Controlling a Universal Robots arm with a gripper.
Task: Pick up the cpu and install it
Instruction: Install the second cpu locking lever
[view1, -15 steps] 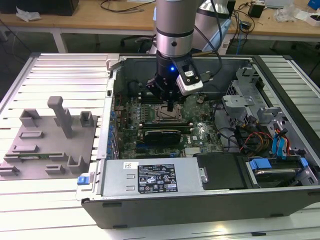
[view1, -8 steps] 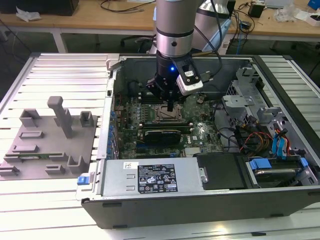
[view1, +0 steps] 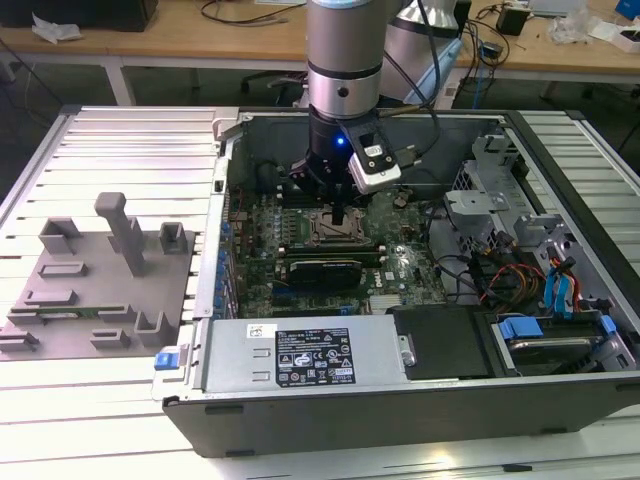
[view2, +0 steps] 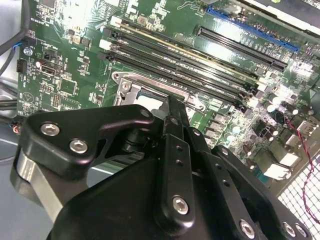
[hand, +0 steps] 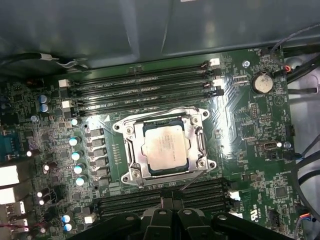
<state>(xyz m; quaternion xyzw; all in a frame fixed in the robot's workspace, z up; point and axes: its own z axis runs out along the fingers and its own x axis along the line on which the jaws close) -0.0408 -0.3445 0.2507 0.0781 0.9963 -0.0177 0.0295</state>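
Tool (view1: 341, 214) above socketed cpu (hand: 164, 149).

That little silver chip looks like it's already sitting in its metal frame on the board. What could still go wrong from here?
The cpu lies inside the socket frame, seemingly a bit askew in the first wrist view; if not seated flat, closing the frame might damage it. The gripper hangs close above the motherboard, so a small sideways slip could knock the memory slots beside the socket.
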